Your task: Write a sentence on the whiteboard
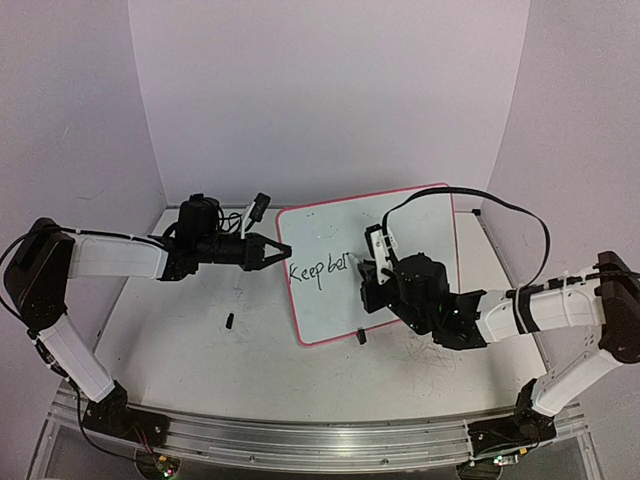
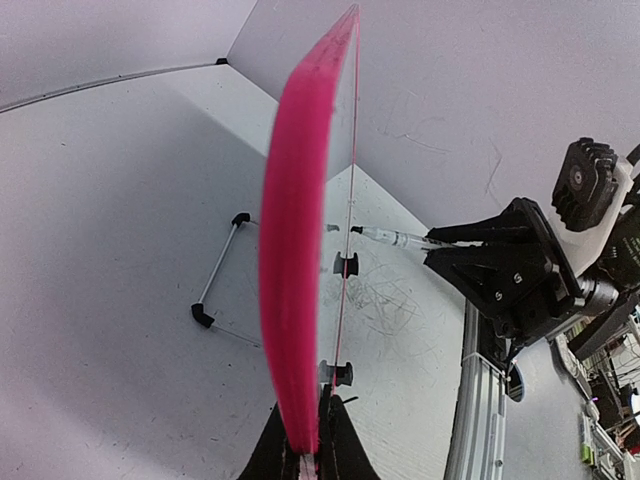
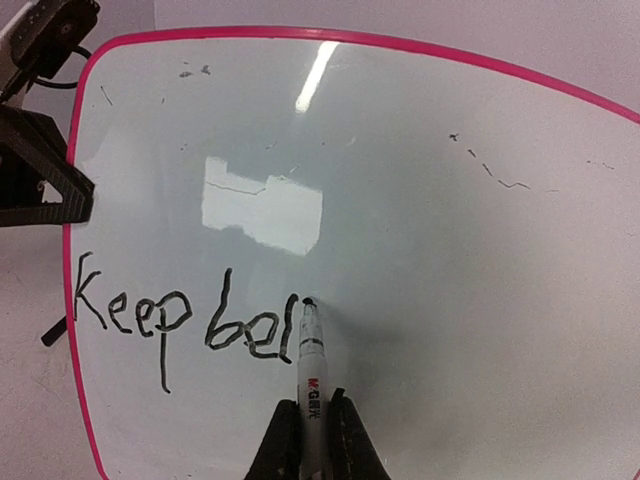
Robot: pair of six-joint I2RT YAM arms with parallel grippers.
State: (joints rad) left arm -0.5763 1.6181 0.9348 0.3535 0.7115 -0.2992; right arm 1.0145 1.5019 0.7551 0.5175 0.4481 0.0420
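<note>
The whiteboard (image 1: 400,225) lies tilted at the middle of the table, white with a pink rim (image 2: 295,250). My left gripper (image 1: 278,250) is shut on its left edge; in the left wrist view the fingers (image 2: 312,455) pinch the rim edge-on. Black letters of the sentence (image 3: 180,320) read "Keep bel" along the board's left part (image 1: 318,270). My right gripper (image 3: 312,430) is shut on a white marker (image 3: 311,360). Its black tip rests on the board just right of the "l". In the top view the right gripper (image 1: 368,272) is just right of the writing.
Two small black clips (image 1: 229,321) (image 1: 361,336) lie on the scuffed tabletop near the board's lower edge. A thin metal rod with black ends (image 2: 215,285) lies beyond the board. A black cable (image 1: 520,215) loops above the right arm. An aluminium rail (image 1: 330,440) runs along the near edge.
</note>
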